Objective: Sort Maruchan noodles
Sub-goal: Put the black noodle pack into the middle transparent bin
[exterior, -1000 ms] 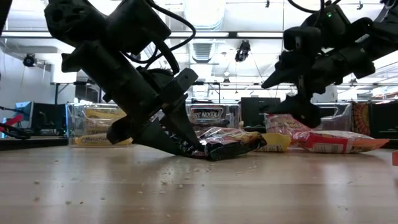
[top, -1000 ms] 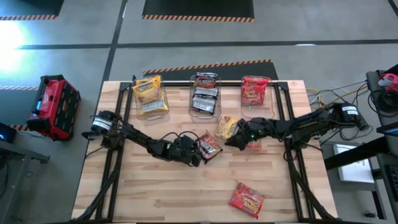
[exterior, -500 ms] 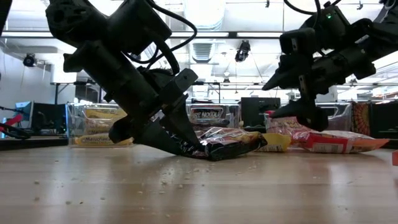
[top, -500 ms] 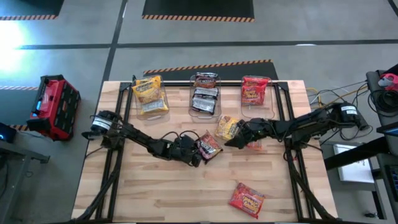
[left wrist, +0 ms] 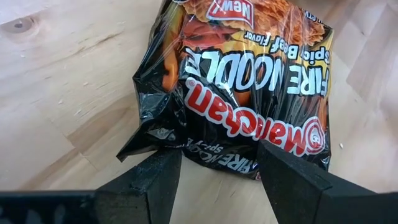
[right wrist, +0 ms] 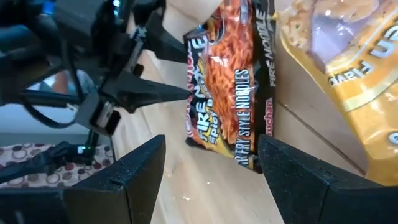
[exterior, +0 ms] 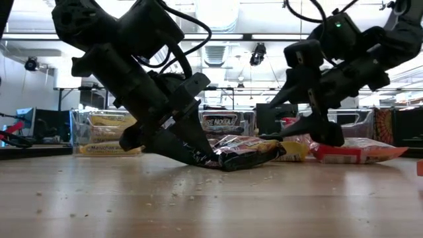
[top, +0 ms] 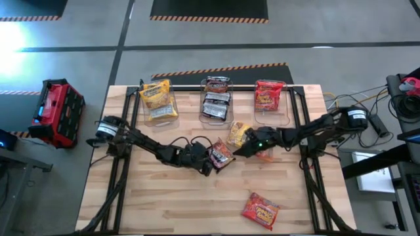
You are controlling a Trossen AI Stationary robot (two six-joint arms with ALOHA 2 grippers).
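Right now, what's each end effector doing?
Left end effector: part open, at the edge of the black noodle packet lying on the table.
Right end effector: open, empty, near that packet.

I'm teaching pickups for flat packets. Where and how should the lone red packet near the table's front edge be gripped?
Probably by one crimped end seam of the red packet, coming straight down from above. It lies flat and slightly skewed on the table, apart from everything else, so a flat end gives thin, firm material, while the middle is wide and crinkly. The right hand looks nearer.
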